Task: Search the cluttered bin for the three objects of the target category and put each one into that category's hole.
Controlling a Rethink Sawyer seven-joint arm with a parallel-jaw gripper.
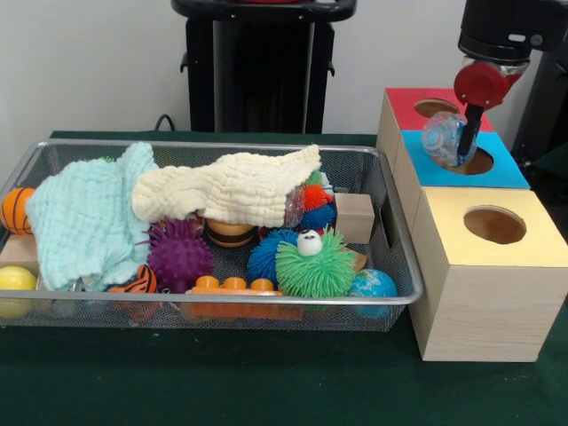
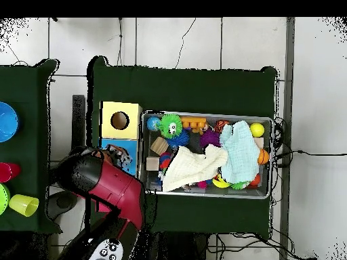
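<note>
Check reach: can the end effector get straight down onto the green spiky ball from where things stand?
Probably yes. The green spiky ball lies uncovered near the bin's front; neither cloth overlaps it. But the end effector seems to hold a clear ball over the blue box's hole.

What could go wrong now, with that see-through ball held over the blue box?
The clear ball sits at the blue box hole's rim in the gripper; released off-centre, it might roll off. The cream cloth and mint cloth cover part of the bin, perhaps hiding other targets.
</note>
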